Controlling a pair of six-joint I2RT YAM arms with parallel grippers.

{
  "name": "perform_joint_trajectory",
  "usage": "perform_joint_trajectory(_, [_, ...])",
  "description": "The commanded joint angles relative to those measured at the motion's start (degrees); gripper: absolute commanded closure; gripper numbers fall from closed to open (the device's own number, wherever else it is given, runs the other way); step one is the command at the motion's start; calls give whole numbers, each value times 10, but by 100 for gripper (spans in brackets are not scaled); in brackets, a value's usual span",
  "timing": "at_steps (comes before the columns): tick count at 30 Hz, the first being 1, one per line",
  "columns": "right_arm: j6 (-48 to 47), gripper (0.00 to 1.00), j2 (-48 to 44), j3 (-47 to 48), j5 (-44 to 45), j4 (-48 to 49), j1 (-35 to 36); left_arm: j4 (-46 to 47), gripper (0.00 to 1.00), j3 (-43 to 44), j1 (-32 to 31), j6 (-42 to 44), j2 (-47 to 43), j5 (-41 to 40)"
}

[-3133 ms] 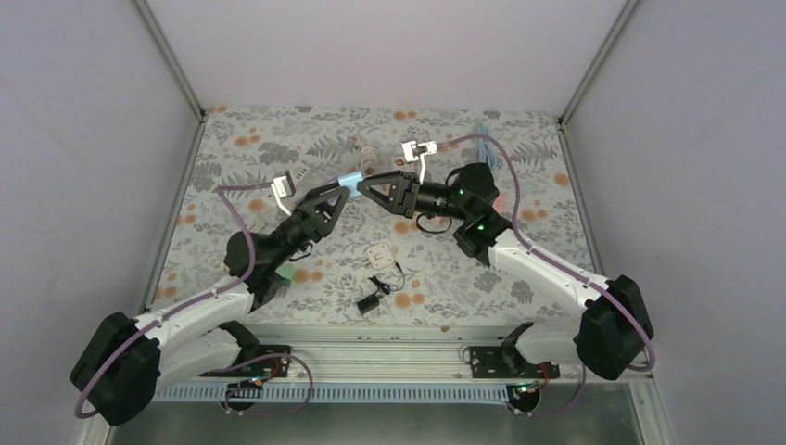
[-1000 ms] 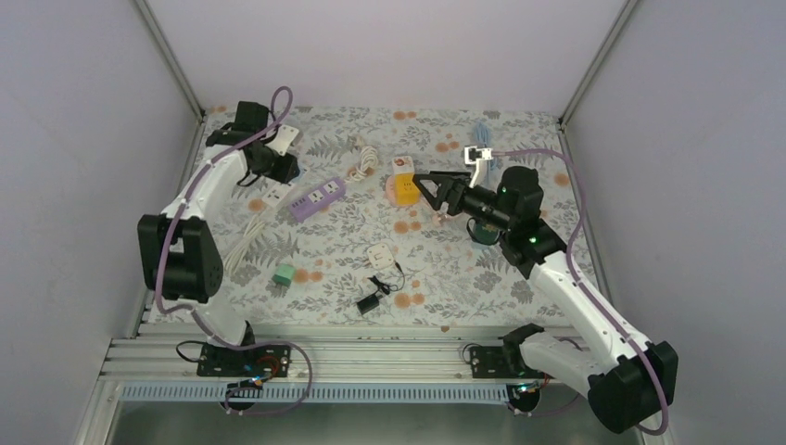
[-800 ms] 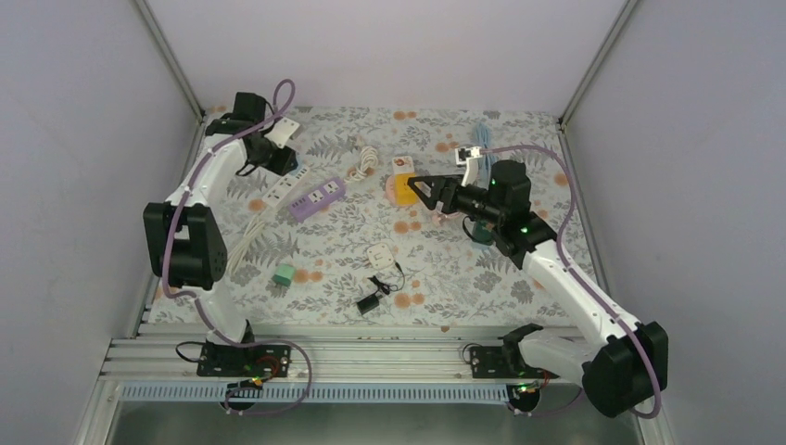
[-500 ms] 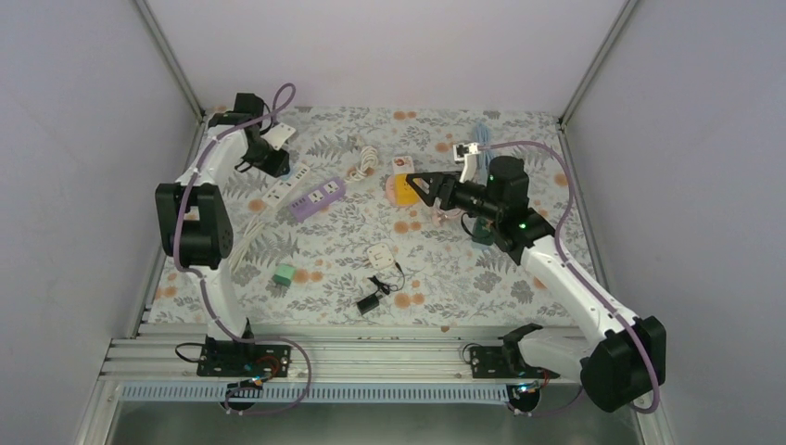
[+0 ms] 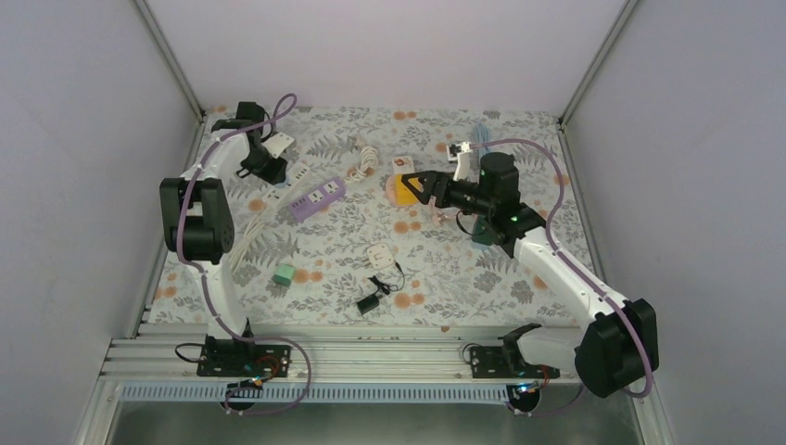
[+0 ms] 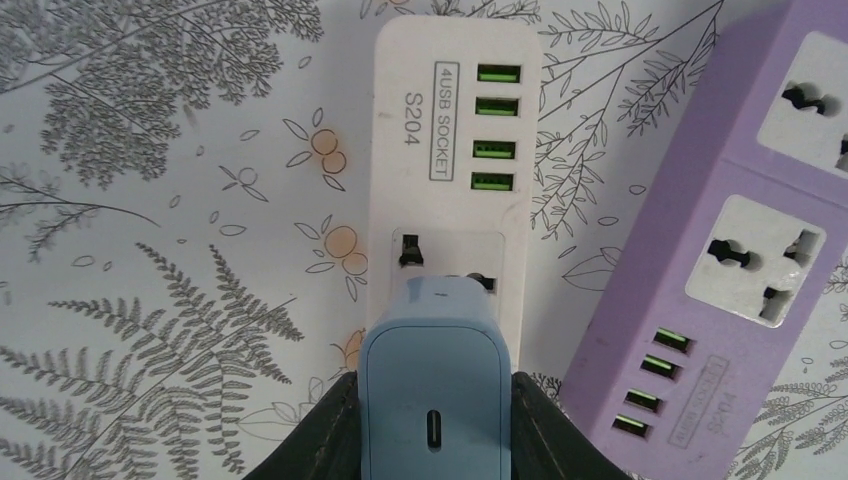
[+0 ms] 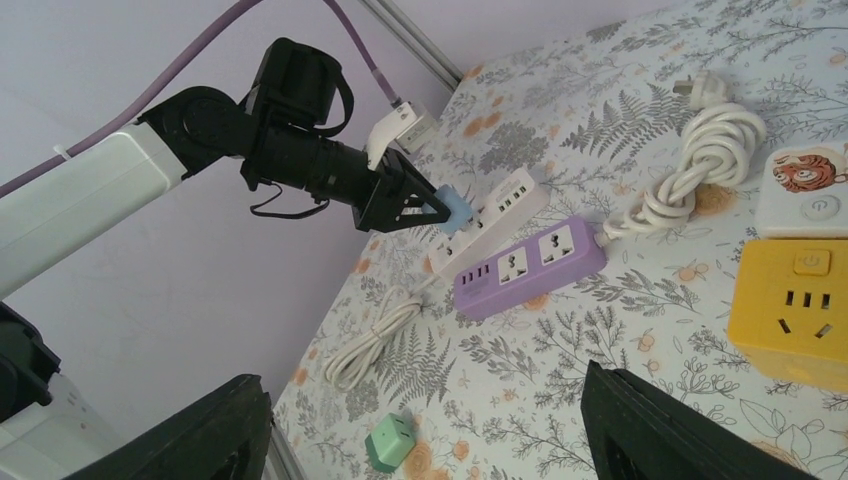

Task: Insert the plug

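**Left arm: plug lined up over white strip**

Your left gripper [image 6: 435,425] pinches the blue charger plug [image 6: 435,365] directly over the socket [image 6: 440,262] of the white USB power strip [image 6: 458,120], whose long axis runs diagonally, from front left to back right. Your right gripper [image 5: 414,184] hangs spread and empty, well apart.

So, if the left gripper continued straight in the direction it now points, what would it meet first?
Most likely the white power strip: the blue adapter held in the left gripper points at its socket beside the green USB ports. The gap between them is unclear.
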Motion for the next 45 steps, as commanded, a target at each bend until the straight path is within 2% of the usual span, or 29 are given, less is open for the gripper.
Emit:
perform_joint_trajectory(1, [3, 20, 3, 15, -6, 15, -3, 27, 79, -10, 4, 15, 8, 13])
perform_joint_trajectory(15, [11, 21, 12, 4, 6, 7, -3, 39, 80, -15, 5, 19, 38, -38])
perform_joint_trajectory(24, [12, 21, 9, 1, 8, 5, -3, 19, 80, -4, 5, 29, 55, -12])
perform_joint_trajectory(32, [10, 21, 3, -3, 13, 1, -3, 12, 78, -18, 5, 11, 83, -36])
perform_joint_trajectory(37, [10, 21, 3, -3, 12, 1, -4, 23, 61, -24, 5, 1, 58, -40])
perform_joint_trajectory(42, [10, 21, 3, -4, 12, 1, -3, 46, 27, 6, 6, -12, -9, -18])
perform_joint_trajectory(45, [11, 21, 1, -4, 13, -2, -3, 67, 12, 15, 9, -17, -67, 6])
